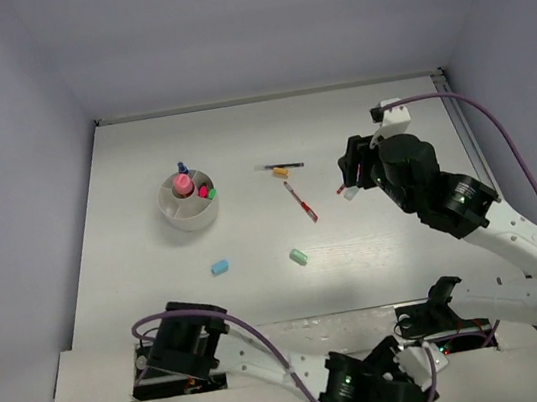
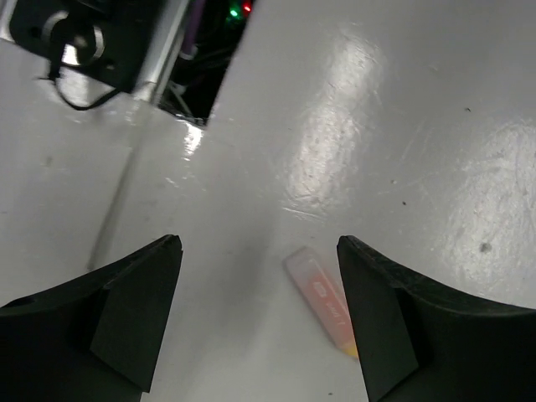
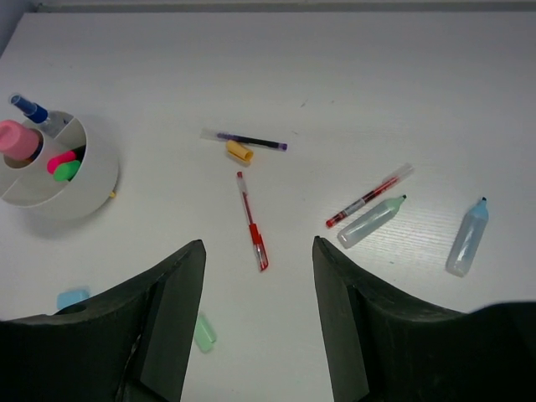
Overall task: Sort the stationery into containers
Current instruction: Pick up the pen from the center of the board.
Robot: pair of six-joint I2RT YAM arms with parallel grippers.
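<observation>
The white cup (image 1: 189, 211) stands at the left and holds pink, blue-white and green markers; it also shows in the right wrist view (image 3: 59, 188). On the table lie a black pen (image 3: 251, 141), a small orange piece, a red pen (image 3: 252, 222), a second red pen (image 3: 368, 197), a clear green-tipped marker (image 3: 371, 221) and a clear blue-tipped marker (image 3: 466, 237). There are also a light-blue eraser (image 1: 220, 267) and a mint eraser (image 1: 298, 256). My right gripper (image 3: 259, 251) hangs open and empty above the red pen. My left gripper (image 2: 260, 251) is open over a pinkish-orange eraser-like piece (image 2: 322, 301).
My left arm (image 1: 372, 388) is folded low at the near edge beside the right arm's base (image 1: 438, 322). A dark gap (image 2: 205, 75) with cables runs along the table's near edge. Grey walls enclose the table on three sides.
</observation>
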